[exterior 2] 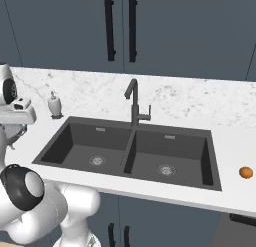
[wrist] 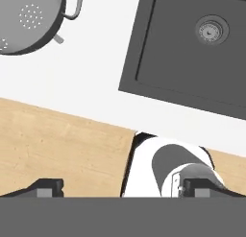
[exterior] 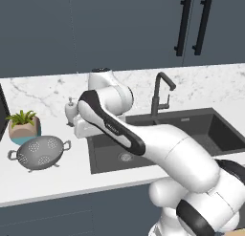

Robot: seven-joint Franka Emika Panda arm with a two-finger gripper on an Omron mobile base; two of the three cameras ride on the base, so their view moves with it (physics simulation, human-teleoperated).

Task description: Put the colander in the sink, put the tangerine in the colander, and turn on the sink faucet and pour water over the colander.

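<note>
Half the colander [wrist: 29, 20] is cut off beside the sink [wrist: 163, 63].

The rendered scene is evenly and brightly lit. Soft shadows are cast inside the sink [exterior 2: 70, 136]. Edges are slightly softened; no glare is seen.
</note>
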